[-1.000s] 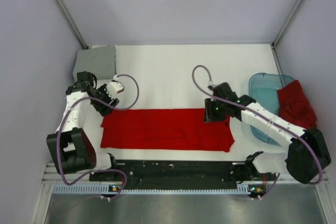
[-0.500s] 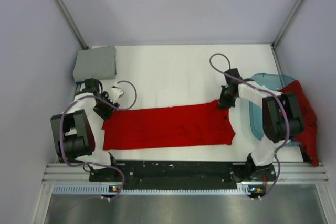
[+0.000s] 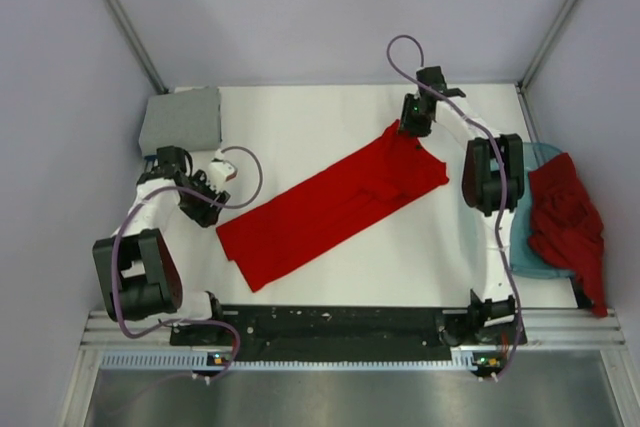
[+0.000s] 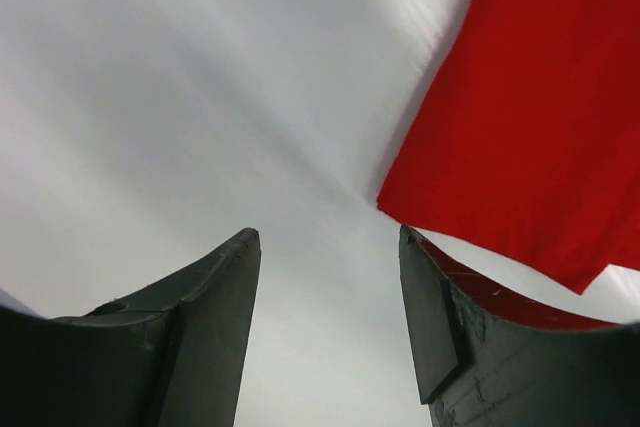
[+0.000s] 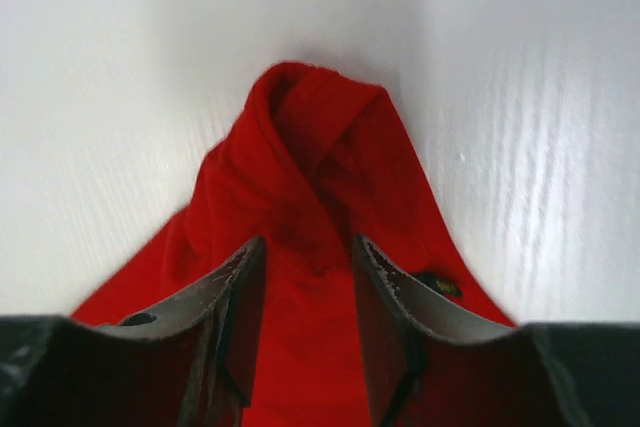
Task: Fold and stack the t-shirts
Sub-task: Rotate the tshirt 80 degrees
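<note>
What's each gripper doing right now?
Left gripper: open, empty, beside the bright red cloth t-shirt.
Right gripper: over that t-shirt's bunched corner; grip cannot be told.

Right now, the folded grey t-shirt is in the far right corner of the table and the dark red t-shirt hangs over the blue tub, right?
Not quite: the top view shows the folded grey t-shirt in the far left corner, not the right. The dark red t-shirt does hang over the blue tub.
</note>
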Available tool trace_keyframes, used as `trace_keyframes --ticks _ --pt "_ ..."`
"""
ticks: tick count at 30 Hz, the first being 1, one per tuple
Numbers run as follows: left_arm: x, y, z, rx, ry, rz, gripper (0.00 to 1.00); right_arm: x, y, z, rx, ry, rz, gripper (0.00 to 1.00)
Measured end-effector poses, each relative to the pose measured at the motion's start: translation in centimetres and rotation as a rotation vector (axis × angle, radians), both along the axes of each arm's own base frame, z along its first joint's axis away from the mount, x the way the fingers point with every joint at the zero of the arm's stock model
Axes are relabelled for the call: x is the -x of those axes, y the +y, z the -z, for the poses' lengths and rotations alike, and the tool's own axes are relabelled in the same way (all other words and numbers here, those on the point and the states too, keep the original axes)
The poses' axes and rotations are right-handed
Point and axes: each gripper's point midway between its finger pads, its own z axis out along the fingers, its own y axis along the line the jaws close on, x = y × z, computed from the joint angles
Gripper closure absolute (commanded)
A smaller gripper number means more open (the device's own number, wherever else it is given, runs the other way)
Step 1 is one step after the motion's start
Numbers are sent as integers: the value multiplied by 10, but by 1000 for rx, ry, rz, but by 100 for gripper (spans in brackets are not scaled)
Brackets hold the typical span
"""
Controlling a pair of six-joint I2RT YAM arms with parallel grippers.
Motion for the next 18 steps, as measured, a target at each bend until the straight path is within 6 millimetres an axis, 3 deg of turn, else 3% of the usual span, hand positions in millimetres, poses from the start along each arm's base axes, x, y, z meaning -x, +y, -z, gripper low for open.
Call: trace_keyframes --ticks 3,9,11,13,17,18 --pt "0 -12 0 24 8 16 41 15 -8 -18 39 -17 -18 57" --pt "-11 -37 14 12 25 76 45 101 -38 -50 115 6 8 79" --pt "-14 -42 22 4 30 97 46 122 -44 -43 129 36 21 82" --pt "-13 -44 27 -10 38 109 47 136 -49 -23 152 92 28 87" --pt "2 -48 44 -53 57 173 47 147 -54 24 179 218 32 90" --pt "4 -50 45 -66 45 190 48 143 -53 26 174 235 33 90"
